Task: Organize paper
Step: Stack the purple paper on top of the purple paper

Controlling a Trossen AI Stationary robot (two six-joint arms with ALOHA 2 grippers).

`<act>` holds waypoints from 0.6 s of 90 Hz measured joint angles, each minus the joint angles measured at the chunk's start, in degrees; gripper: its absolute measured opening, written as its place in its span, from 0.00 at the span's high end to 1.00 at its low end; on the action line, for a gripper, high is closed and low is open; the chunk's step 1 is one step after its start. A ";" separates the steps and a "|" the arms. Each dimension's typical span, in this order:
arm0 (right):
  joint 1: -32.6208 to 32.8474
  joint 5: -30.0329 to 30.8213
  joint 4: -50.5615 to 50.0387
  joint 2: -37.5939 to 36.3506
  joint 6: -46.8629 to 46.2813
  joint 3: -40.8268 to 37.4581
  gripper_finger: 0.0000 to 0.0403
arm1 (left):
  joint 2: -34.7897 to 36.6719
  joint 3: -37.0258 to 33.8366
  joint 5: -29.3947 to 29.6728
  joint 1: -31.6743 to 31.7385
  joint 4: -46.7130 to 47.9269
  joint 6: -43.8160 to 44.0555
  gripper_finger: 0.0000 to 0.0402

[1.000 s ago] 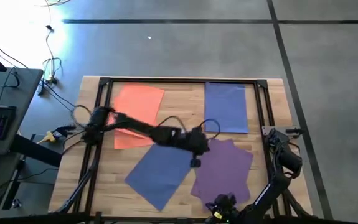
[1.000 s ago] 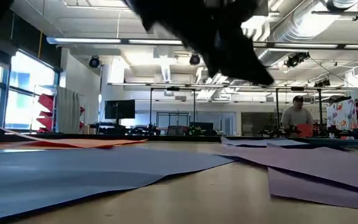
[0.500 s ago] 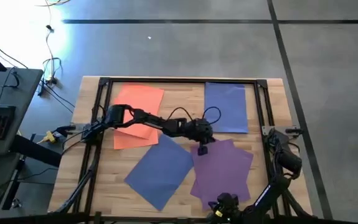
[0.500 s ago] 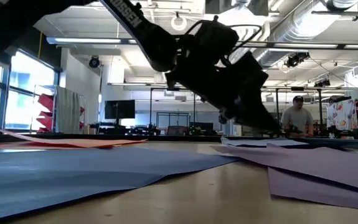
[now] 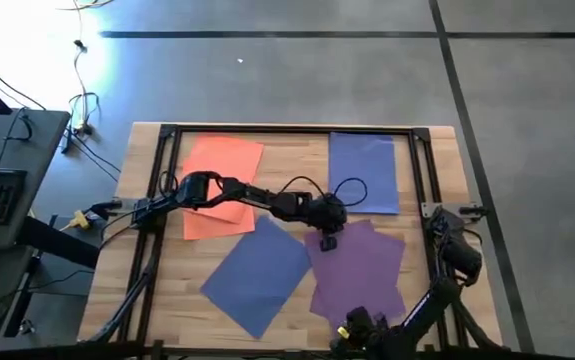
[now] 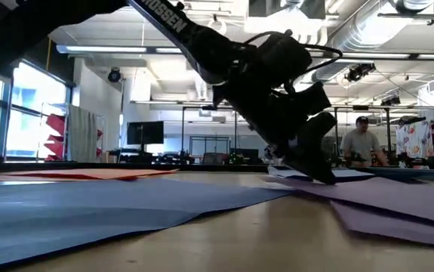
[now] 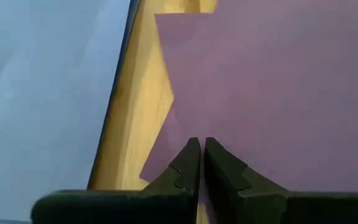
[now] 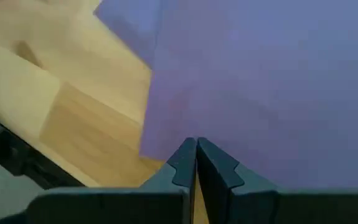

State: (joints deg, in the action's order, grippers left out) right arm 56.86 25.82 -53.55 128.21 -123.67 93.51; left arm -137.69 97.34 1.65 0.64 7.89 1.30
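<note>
The left pincer (image 5: 328,241) is out over the middle of the bench (image 5: 297,165). Its tips are down on the far edge of the purple paper (image 5: 359,270). In the left wrist view its two fingers (image 7: 188,163) are pressed almost together, with only a thin slit between them, right at the purple edge. I cannot tell if any sheet is pinched in there.

The right pincer (image 8: 195,163) is at the near edge of the bench, low over the same purple pile, and it is squeezed narrow too.

The purple sheets lie crooked on each other, on the near right part of the bench. A blue sheet (image 5: 257,272) lies tilted just beside them, on the left. Another blue sheet (image 5: 364,172) sits at the far right. The orange paper (image 5: 221,185) is at the far left.

I think the step now is to push or drag the purple sheets so they line up. To do it well, the left pincer should press lightly and move slowly. Thin paper can bend or crumple. It should also keep off the blue sheet beside it.
</note>
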 joint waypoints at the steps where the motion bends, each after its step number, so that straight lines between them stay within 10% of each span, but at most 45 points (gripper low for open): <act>1: 0.22 -0.09 -0.26 -0.01 -0.47 0.00 1.00 | 0.03 0.00 0.24 -0.02 0.40 -0.03 1.00; 54: 5.24 -9.30 -17.78 -0.06 -4.27 5.76 1.00 | 0.14 -0.22 12.19 -5.02 4.14 -0.01 1.00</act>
State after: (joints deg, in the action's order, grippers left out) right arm 62.10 16.52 -71.33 128.15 -127.93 99.28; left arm -137.56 97.12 13.83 -4.38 12.03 1.29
